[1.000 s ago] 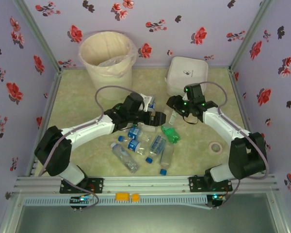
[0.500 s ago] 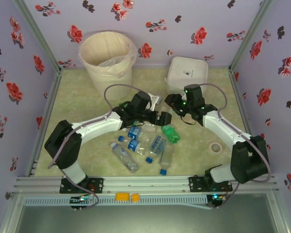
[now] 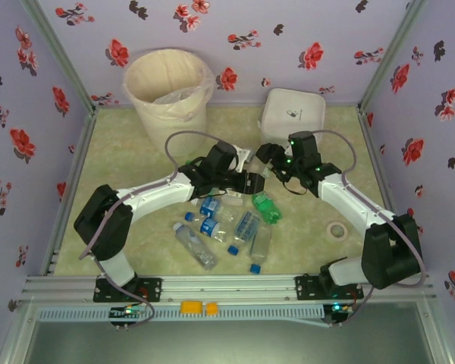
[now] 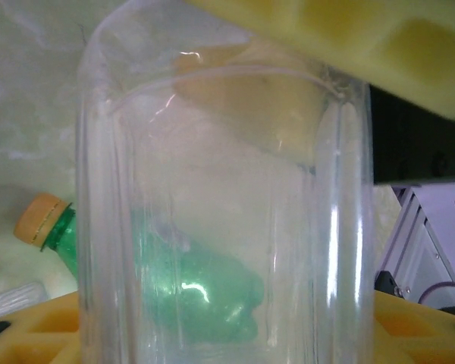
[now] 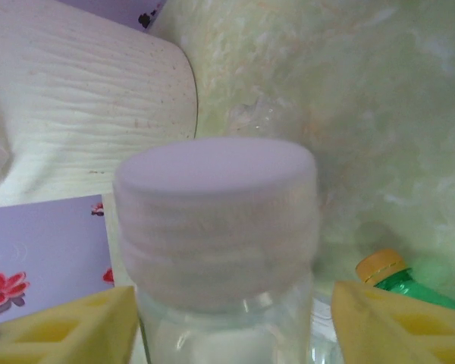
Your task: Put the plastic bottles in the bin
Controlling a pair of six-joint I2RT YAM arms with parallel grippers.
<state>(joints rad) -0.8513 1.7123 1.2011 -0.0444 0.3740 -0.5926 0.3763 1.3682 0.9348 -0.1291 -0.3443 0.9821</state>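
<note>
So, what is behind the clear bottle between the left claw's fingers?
A green bottle with an orange cap lies behind the clear bottle. Most of it shows only blurred through the clear wall, so its base cannot be made out.

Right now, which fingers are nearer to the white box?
Right. The right fingers are just in front of the box; the left fingers, shut on a clear bottle, are farther from it, toward the near edge.
</note>
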